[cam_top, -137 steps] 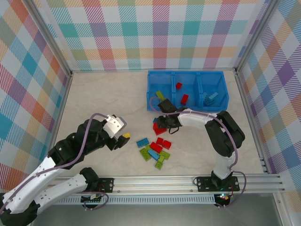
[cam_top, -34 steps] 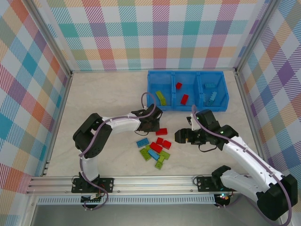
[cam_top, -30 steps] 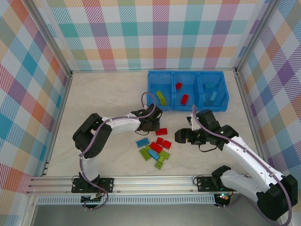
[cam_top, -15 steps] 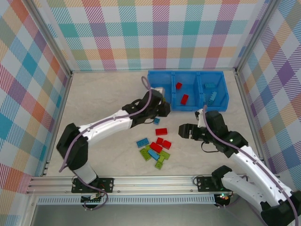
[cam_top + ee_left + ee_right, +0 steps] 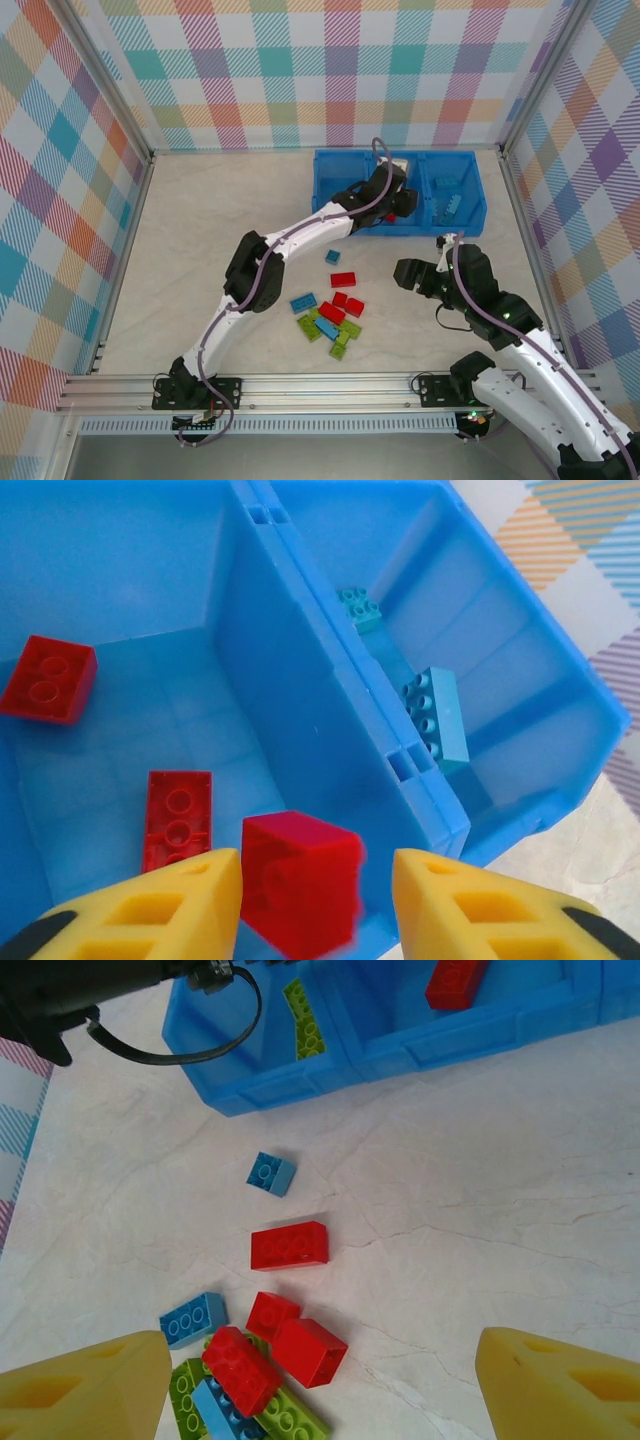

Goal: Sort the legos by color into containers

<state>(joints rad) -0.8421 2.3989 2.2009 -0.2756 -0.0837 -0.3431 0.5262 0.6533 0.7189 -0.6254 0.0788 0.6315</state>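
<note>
Small red plastic lego brick (image 5: 300, 880), loose between the left gripper's (image 5: 315, 862) parted jaws above the blue translucent bin's (image 5: 300, 710) middle compartment — could clip the divider and hop next door; right gripper (image 5: 322, 1345) wide, empty.

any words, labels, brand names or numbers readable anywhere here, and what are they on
No text can be read in any view.
Red brick: round studs show, but any mark stamped on them is too small to read.
Blue bin: plain walls, no label or number.
Checked walls: coloured pattern only, no writing.
</note>
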